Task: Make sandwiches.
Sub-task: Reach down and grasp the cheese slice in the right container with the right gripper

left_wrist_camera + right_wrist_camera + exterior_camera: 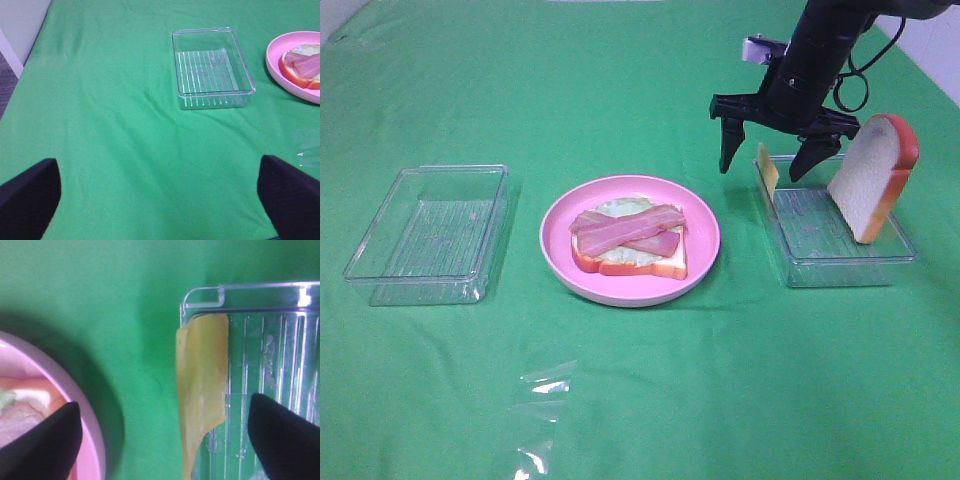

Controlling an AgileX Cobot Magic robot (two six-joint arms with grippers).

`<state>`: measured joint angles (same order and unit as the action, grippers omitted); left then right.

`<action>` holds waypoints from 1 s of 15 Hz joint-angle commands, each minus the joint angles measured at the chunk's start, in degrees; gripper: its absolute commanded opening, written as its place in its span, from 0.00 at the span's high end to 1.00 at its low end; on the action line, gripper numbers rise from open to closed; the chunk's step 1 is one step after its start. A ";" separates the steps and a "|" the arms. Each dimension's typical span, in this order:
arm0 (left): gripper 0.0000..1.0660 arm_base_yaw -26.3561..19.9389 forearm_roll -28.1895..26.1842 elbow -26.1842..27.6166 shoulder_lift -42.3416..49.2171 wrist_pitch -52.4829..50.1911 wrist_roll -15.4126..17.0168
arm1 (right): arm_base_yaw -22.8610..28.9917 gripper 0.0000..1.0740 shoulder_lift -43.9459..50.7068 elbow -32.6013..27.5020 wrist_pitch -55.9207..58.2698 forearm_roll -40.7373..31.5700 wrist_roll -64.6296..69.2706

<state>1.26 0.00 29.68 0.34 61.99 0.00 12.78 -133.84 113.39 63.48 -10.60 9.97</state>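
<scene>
The sandwich (628, 240) is an open stack on the pink plate (620, 295): one bread slice, lettuce, and crossed bacon strips on top. It also shows in the left wrist view (302, 67) and the right wrist view (20, 405). A yellow cheese slice (766, 166) (200, 390) leans on the left wall of the right clear tray (840, 280). A second bread slice (872, 180) leans on its right side. My right gripper (762, 172) (165, 440) is open, straddling the cheese from above. My left gripper (160, 210) is open and empty above bare cloth.
An empty clear tray (425, 235) (212, 67) sits left of the plate. A piece of clear plastic film (540, 420) lies on the green cloth near the front. The left arm is out of the exterior high view.
</scene>
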 commanded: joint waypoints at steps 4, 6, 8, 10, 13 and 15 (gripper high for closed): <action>0.06 0.29 0.00 -0.11 0.97 -0.29 0.57 | -0.17 0.36 -0.34 0.23 0.34 0.17 0.97; 0.06 0.29 0.00 -0.11 0.97 -0.29 0.57 | -0.17 0.52 -0.34 0.23 0.63 2.92 1.72; 0.06 0.29 0.00 -0.11 0.97 -0.29 0.57 | -0.11 0.56 -0.34 0.23 0.63 3.50 2.12; 0.06 0.29 0.00 -0.11 0.97 -0.29 0.57 | -0.11 0.56 -0.34 0.23 0.52 3.44 2.12; 0.06 0.29 0.00 -0.11 0.97 -0.29 0.57 | -0.11 0.57 -0.34 0.23 0.63 3.38 2.12; 0.06 0.29 0.00 -0.11 0.97 -0.29 0.57 | -0.11 0.64 -0.34 0.23 0.63 3.44 2.23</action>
<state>1.26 0.00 29.68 0.34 61.94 0.00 12.78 -134.07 113.39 63.66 -7.85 11.75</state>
